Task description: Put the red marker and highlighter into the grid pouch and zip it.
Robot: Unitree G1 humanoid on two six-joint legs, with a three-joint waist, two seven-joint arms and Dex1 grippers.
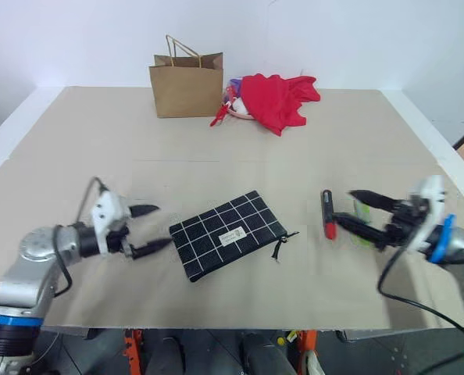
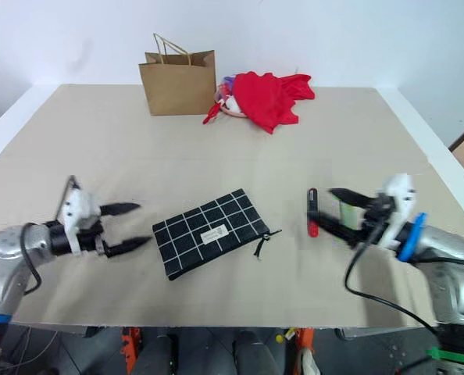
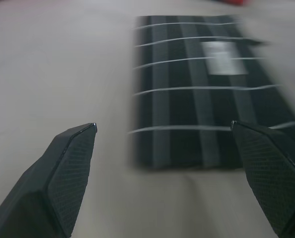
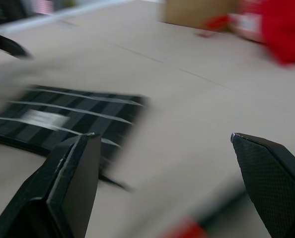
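Tabletop point(image 1: 76, 133) work is just starting: marker point(image 1: 326, 214) and highlighter point(image 1: 362, 213) lie outside the zipped pouch point(image 1: 228, 233); both pincers, left point(image 1: 150, 229) and right point(image 1: 349, 208), are wide and empty.

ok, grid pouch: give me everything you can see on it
The grid pouch is flat black fabric with white grid lines and a small white label mid-face. It lies askew on the table between the grippers, touched by neither. The zipper pull cord trails off its right end; whether the zipper is open is not visible.
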